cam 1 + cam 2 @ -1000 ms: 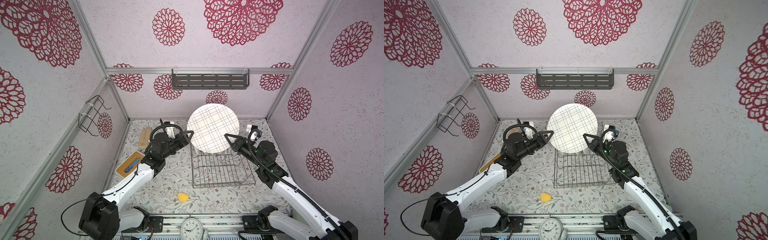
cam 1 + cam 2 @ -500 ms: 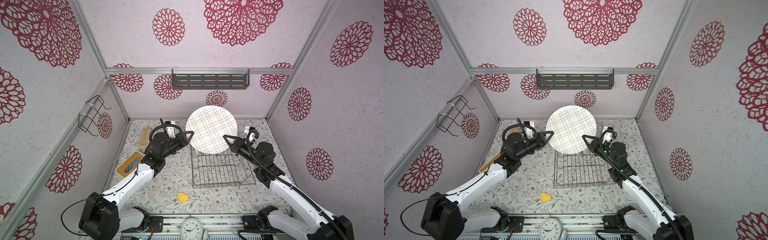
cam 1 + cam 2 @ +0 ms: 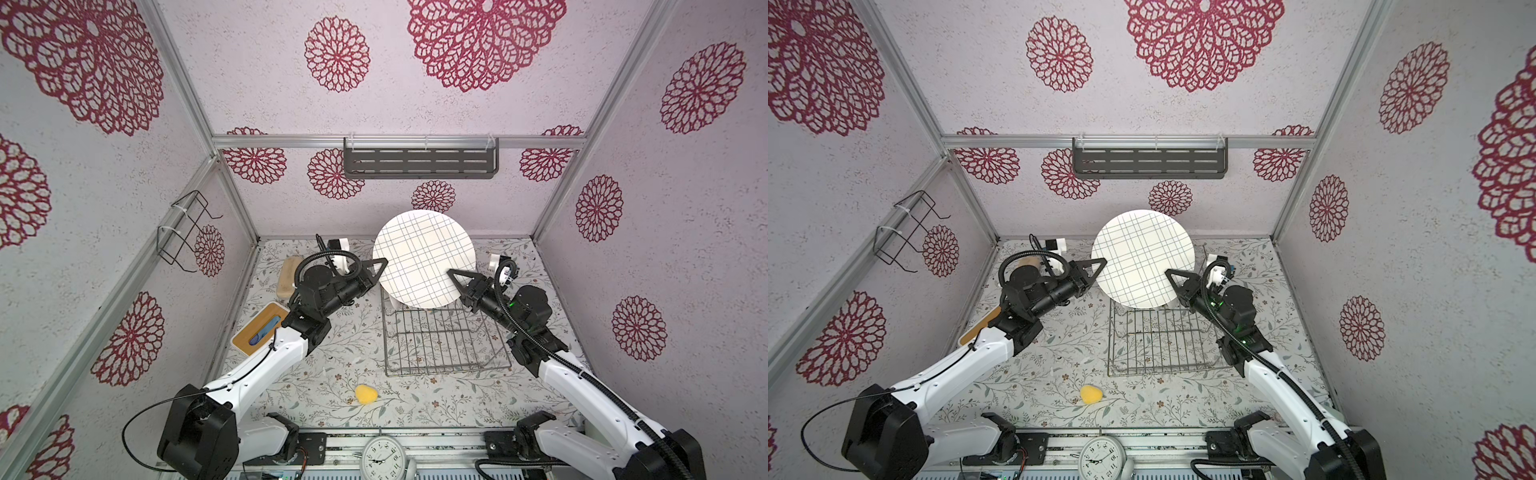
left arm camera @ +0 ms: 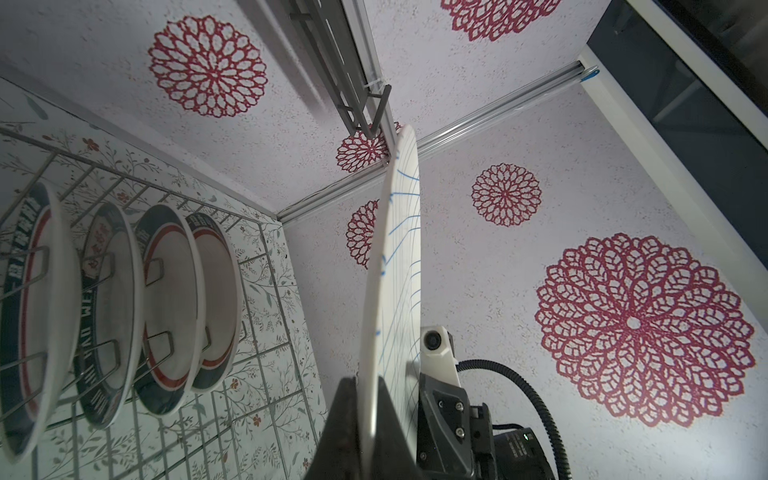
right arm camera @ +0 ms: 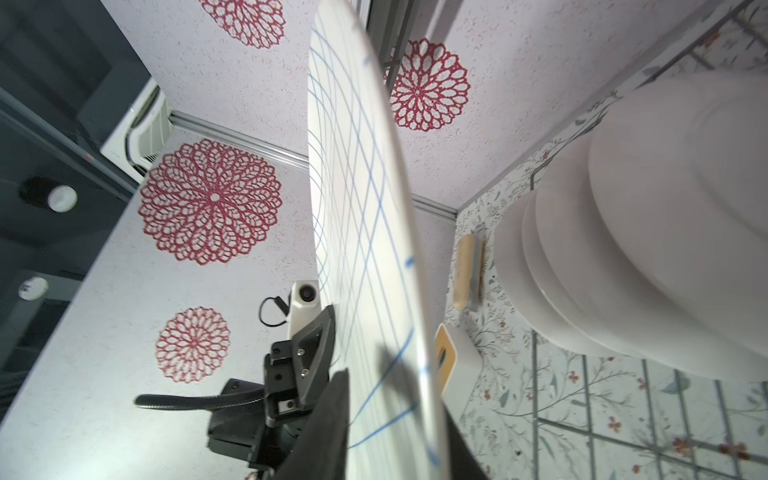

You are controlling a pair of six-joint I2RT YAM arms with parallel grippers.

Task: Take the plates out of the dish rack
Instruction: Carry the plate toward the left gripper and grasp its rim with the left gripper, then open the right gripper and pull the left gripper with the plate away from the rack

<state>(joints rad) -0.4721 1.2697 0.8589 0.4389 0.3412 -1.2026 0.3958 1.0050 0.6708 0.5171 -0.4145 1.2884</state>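
Above the dish rack (image 3: pixel 446 345) far end: grid plate (image 3: pixel 424 257) in the air; left gripper (image 3: pixel 380 266) clamped on its rim; right gripper (image 3: pixel 455 277) straddles the opposite rim, grip unclear; four smaller plates (image 4: pixel 166 299) slotted in the rack.

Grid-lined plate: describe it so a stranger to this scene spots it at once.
Find the silver wire dish rack on the floral tabletop. Above its far end a large white plate hangs on edge between the left pincer and right pincer. Unlike the smaller dark-rimmed plates slotted in the rack, it bears thin crossing grid lines.
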